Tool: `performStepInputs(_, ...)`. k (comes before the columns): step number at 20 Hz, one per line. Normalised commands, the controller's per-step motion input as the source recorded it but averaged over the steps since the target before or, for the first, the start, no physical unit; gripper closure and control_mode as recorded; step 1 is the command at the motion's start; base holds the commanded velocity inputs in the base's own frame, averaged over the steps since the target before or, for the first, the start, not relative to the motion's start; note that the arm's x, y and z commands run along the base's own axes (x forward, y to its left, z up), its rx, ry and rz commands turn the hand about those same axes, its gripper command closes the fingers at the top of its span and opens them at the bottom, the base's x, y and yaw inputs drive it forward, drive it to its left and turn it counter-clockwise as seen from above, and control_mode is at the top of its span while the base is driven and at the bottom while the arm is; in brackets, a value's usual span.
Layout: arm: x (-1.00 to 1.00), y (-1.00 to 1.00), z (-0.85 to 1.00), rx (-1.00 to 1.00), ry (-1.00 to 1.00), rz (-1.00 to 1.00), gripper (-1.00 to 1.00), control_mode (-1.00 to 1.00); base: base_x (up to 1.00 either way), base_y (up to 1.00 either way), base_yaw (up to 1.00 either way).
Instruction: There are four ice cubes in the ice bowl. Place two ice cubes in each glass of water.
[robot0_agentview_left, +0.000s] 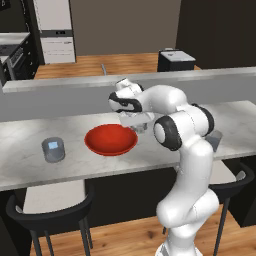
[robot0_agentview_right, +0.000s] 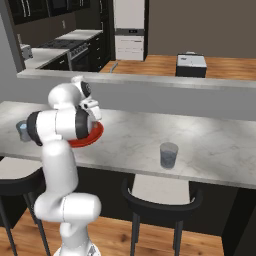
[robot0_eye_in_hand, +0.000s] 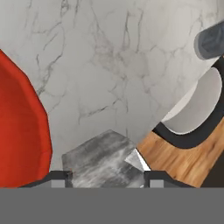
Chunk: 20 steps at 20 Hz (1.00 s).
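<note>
While we can see both short grey translucent tumblers of water, one (robot0_agentview_left: 53, 149) left of the wide glossy red ice bowl (robot0_agentview_left: 110, 140) and the other (robot0_agentview_right: 169, 155) well apart to its right on the white marbled counter (robot0_agentview_left: 30, 165), we can make out an ice cube only inside the left one, so we judge the task as at an early stage or partway, with most of the placing left. The bowl's inside looks plain red from the left base view, and we cannot tell how many cubes remain in it.

Our white arm folds forward over the counter, elbow high, with the hand turned down just beside the bowl's right rim. In the hand view the gripper (robot0_eye_in_hand: 106, 177) looks down on the marble, the red rim to its left, and a grey see-through faceted block (robot0_eye_in_hand: 103, 159), which we take for one of the pale ice cubes, sits between the two dark fingertips (robot0_eye_in_hand: 57, 177). The jaws stand partly apart around it; we cannot tell whether they actually grip it. A black-framed stool with a pale seat (robot0_eye_in_hand: 197, 105) shows beyond the counter edge.
</note>
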Motion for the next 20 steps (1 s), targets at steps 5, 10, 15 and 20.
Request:
performStepInputs(5, -0.84, -0.98, 0.12, 0.0, -0.04, 0.0, 1.0, -1.0, 0.0, 0.0, 0.0)
performStepInputs(10, -0.28, -1.0, 0.45, 0.0, 0.0, 0.0, 1.0, -1.0, 0.0, 0.0, 0.0)
performStepInputs(15, -0.01, -0.97, 0.47, 0.0, 0.0, 0.0, 1.0, -1.0, 0.0, 0.0, 0.0)
performStepInputs(20, 0.0, -1.0, 0.31, 0.0, 0.0, 0.0, 1.0, -1.0, 0.0, 0.0, 0.0)
